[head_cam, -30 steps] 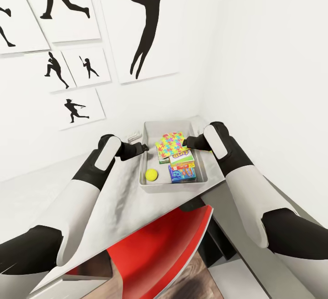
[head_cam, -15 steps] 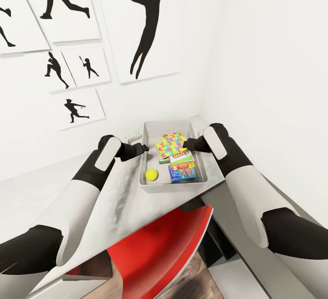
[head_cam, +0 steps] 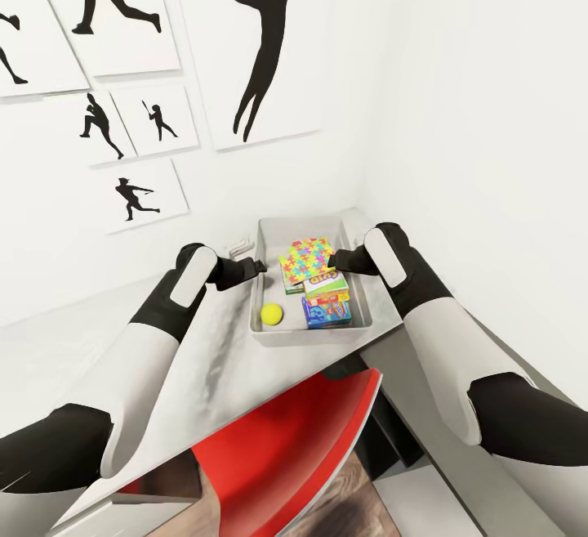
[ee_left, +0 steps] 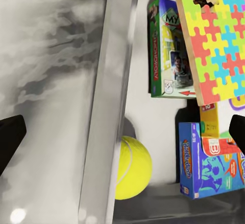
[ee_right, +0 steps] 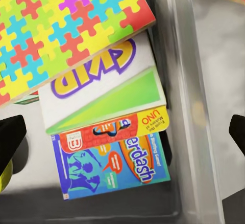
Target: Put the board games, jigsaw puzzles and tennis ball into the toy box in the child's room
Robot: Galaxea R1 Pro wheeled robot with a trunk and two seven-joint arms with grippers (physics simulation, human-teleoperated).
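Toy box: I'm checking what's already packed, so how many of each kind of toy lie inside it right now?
Board games: 3, the blue one, the SKIP-BO one and the green one
Jigsaw puzzles: 1
Tennis balls: 1
Total in the toy box: 5

Both arms reach forward, elbows bent and forearms angled inward. The left gripper (head_cam: 255, 266) and the right gripper (head_cam: 333, 260) face each other, each with its fingers spread wide apart and nothing between them.
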